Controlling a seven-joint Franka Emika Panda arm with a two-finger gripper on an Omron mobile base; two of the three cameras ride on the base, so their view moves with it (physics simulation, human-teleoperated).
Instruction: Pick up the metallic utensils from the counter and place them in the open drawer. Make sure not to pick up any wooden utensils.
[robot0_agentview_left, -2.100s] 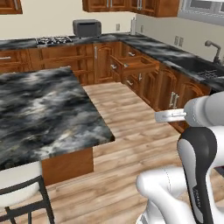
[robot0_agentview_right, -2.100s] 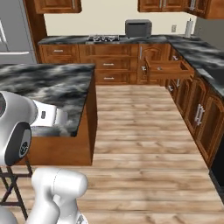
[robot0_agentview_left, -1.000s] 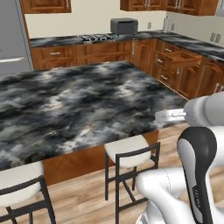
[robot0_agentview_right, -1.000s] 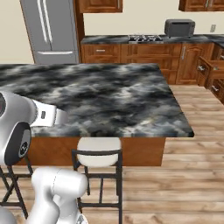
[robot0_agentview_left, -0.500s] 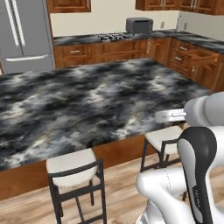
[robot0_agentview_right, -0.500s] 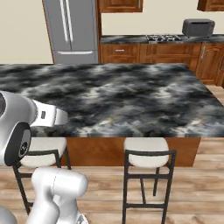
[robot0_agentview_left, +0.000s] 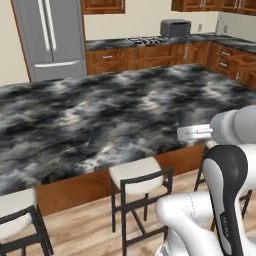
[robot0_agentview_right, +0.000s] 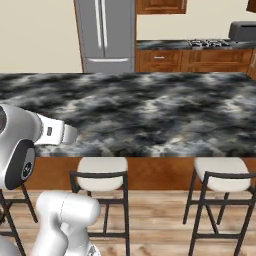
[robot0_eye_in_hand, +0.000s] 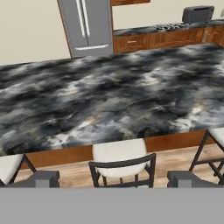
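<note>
The counter is a wide slab of black, grey and white marbled stone on a brown wooden base, lying across all three views. On the stretch of its top that shows I see no utensil: the metallic utensils and the wooden utensils are out of view. The open drawer is partly in view, at the right edge of the left base view. My gripper hangs off the counter's near edge, above the stools. It is open, its two dark fingertips stand far apart and nothing lies between them.
Dark-framed stools with pale seats stand along the counter's near side. Behind it are a steel fridge, a marbled worktop over brown cabinets and a dark appliance.
The whole picture has shifted, so the camera has moved: the counter now lies broadside in front, the fridge has come in, and the cabinet run has slid right. The arm's pose is unchanged.
</note>
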